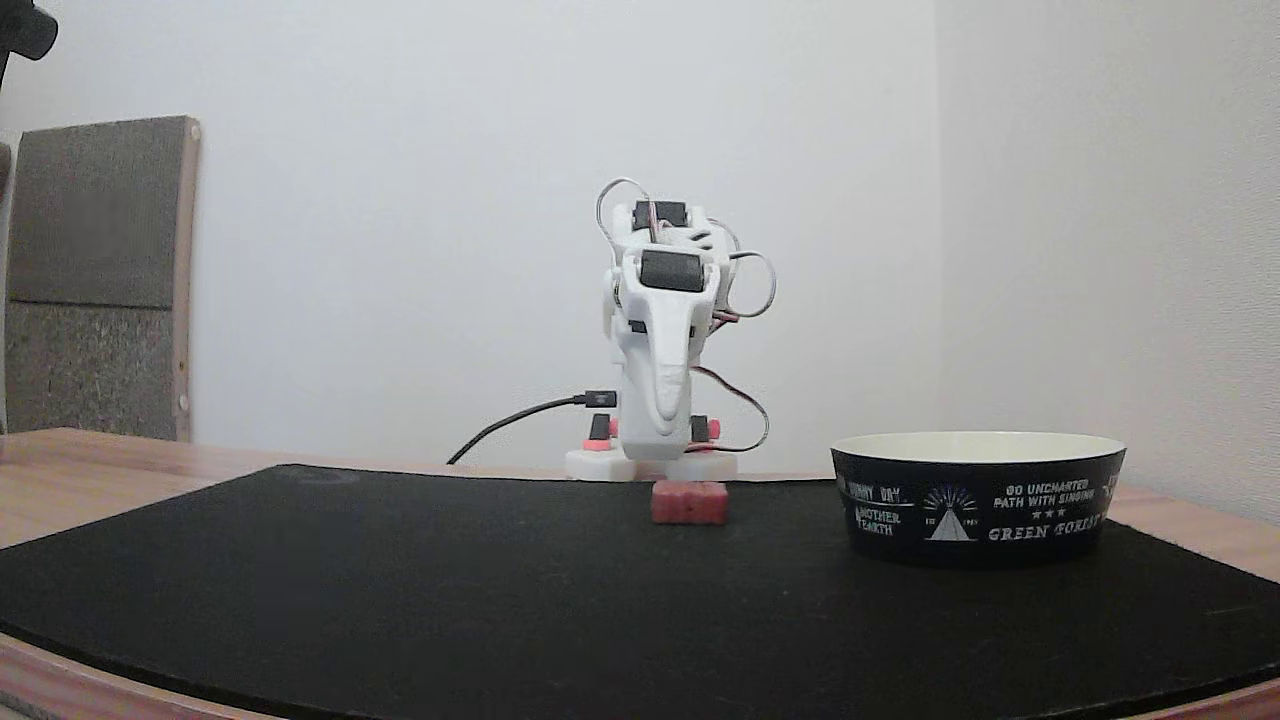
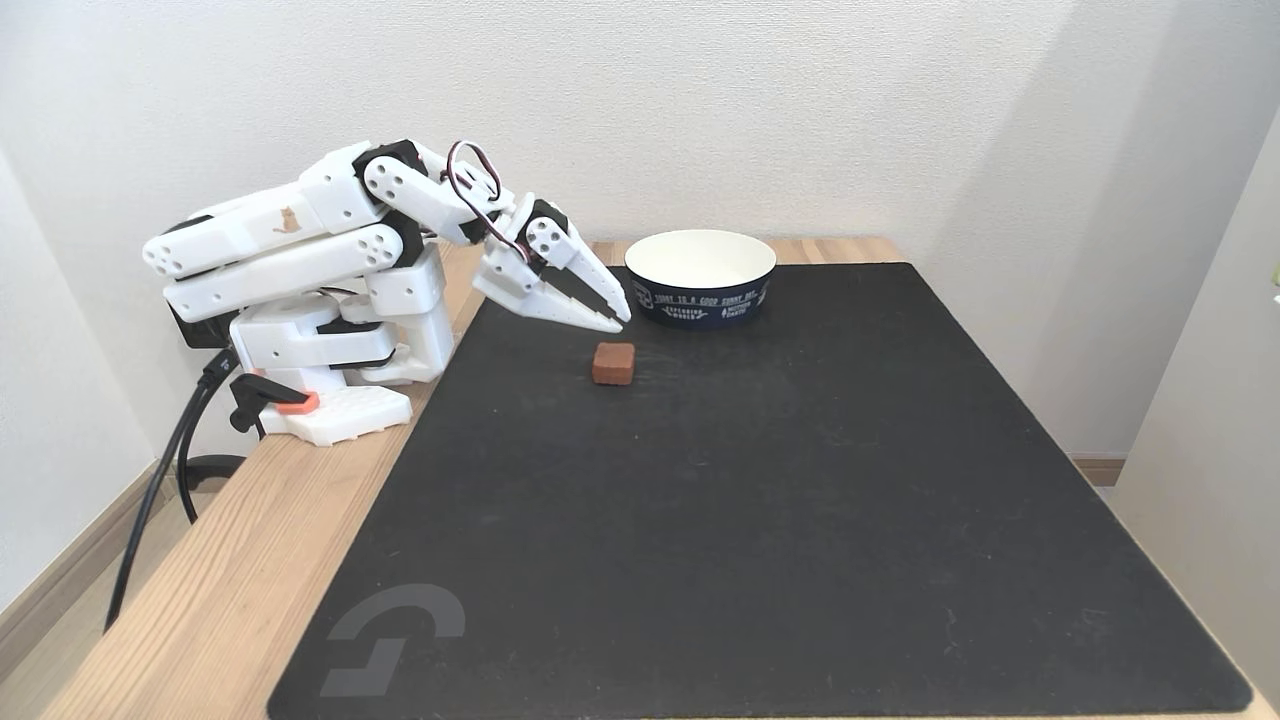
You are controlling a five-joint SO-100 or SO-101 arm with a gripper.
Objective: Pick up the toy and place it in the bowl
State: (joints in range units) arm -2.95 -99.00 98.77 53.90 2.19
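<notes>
In a fixed view the toy [image 2: 613,363] lies on the black mat [image 2: 760,520], toward the counter's [image 2: 200,600] far edge, its long axis hard to judge. Just beyond and above it hover the fingers [image 2: 617,318], nearly closed and empty, tips pointing down at it. The bowl [image 2: 700,275] stands farther back, beside them.

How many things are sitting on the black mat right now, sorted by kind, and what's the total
Toy brick, dull red: 1
Bowl, black outside and cream inside: 1
Total on the black mat: 2
The gripper hangs above the mat, holding nothing, so it is not counted.
</notes>
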